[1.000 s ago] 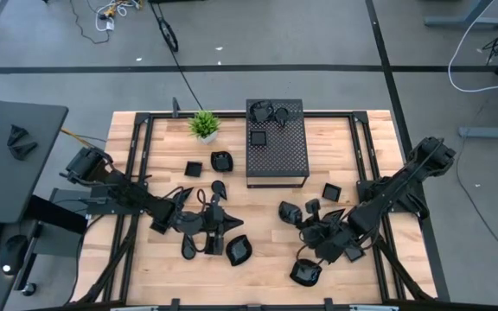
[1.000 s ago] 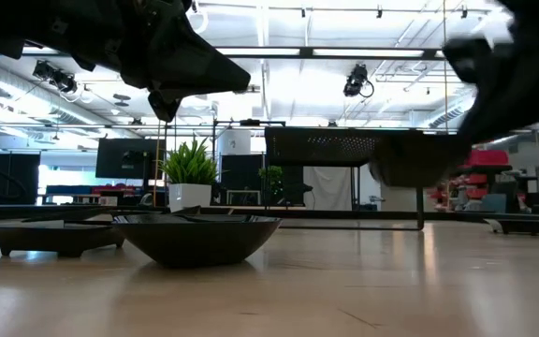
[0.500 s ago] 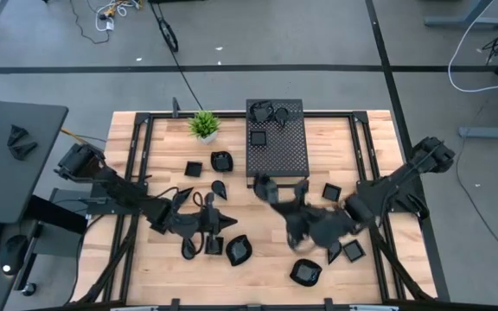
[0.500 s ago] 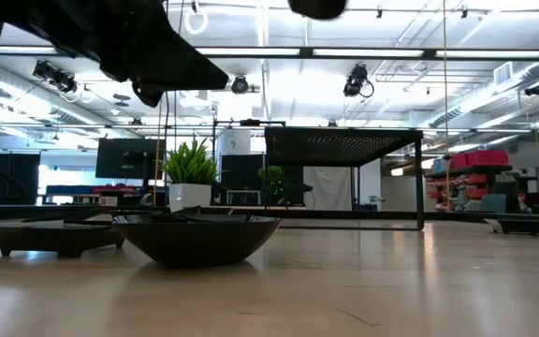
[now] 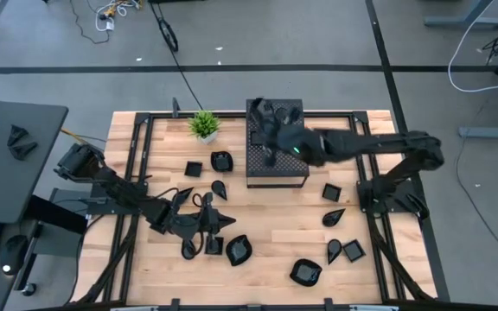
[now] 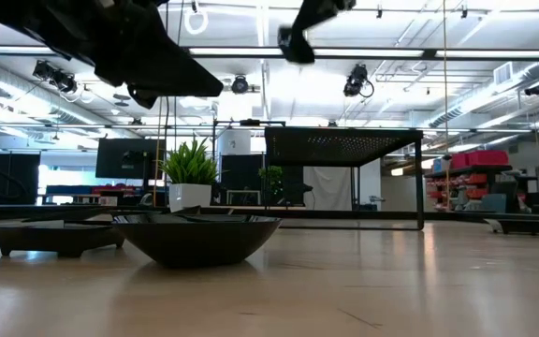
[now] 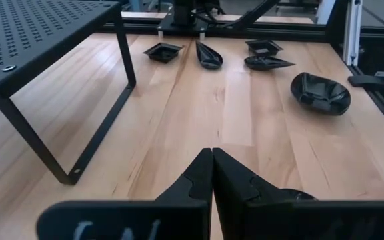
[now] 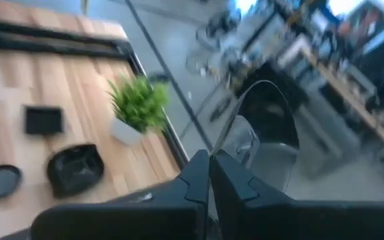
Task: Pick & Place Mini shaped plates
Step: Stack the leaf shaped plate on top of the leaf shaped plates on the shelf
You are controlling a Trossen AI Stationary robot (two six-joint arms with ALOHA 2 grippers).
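Small glossy black mini plates lie scattered on the wooden table (image 5: pixel 266 233). A teardrop plate (image 5: pixel 218 187), a square one (image 5: pixel 194 168) and a rounded one (image 5: pixel 221 161) rest left of the black perforated box (image 5: pixel 277 160). More sit at the right (image 5: pixel 331 192). My right gripper (image 5: pixel 269 138) reaches high over the box, shut on one plate (image 8: pixel 265 133). My left gripper (image 5: pixel 221 222) hovers shut at the near left with nothing between its fingers (image 7: pixel 212 160), well above the table. My right gripper pinches the plate's rim (image 8: pixel 220 143) between its two fingers. The fingers come from the table's right side, slanting slightly down. The plate stands on edge beyond the fingertips, lifted clear above the box.
A small green potted plant (image 5: pixel 204 125) stands at the far left of the box. The box is raised on thin legs (image 7: pixel 99 133), and other plates lie on its top (image 5: pixel 284 111). Several plates (image 5: pixel 238 250) lie near the front edge. Black rails frame the table (image 5: pixel 137 173).
My right gripper has risen from low over the near right of the table. It has swung toward the far edge to high over the box, turning as it went. It carries a plate lifted clear of the table.
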